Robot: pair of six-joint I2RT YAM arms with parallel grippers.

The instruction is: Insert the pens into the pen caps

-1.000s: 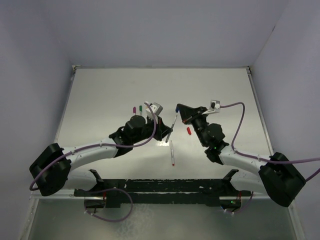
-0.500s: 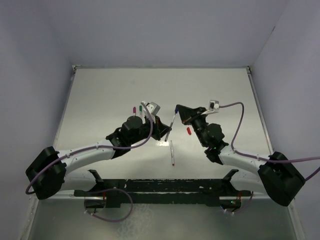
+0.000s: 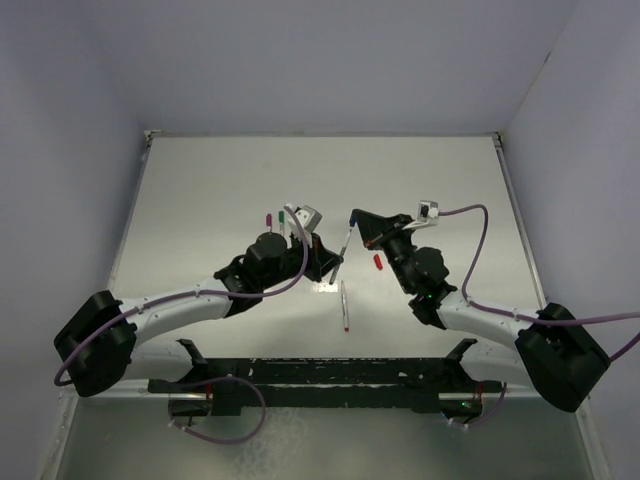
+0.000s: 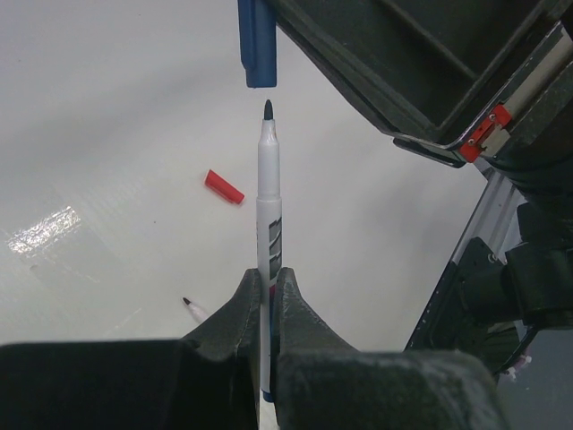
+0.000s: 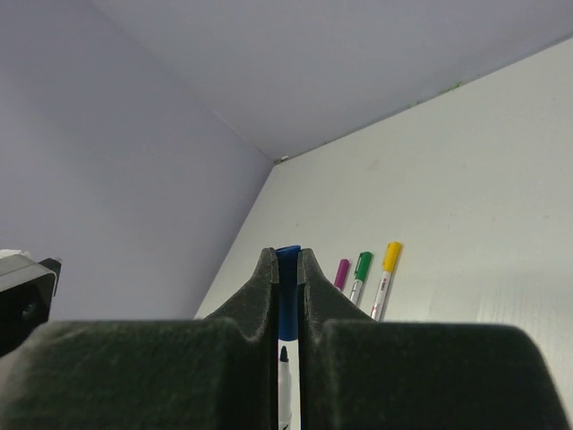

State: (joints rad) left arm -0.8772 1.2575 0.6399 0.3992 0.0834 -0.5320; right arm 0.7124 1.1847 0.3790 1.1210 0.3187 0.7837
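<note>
Loose pen [image 3: 345, 305]: lies uncapped on the table [image 3: 200, 180], nearest the arm bases. It sits between the two arms, below both grippers and touching neither.
Red cap [image 3: 377, 261]: lies on the table just beyond the loose pen, beside the right arm, touching nothing.
Capped pens [image 5: 361, 267]: three lie side by side with purple, green and yellow caps. They are farther back on the left arm's side, well apart from the held pen.
Room: the tabletop runs wide to the side walls and the back wall [image 3: 320, 60]. Both grippers meet near its middle, far from every edge.
Left gripper [image 4: 266, 278]: jaws are clamped on the lower barrel of the held pen [image 4: 269, 206], its dark blue tip aimed at the right gripper.
Right gripper [image 5: 286, 260]: jaws are pressed onto the blue cap [image 4: 258, 45], its open end facing the pen.
Gap: the pen tip is in line with the cap's mouth and just short of it, not inside.
</note>
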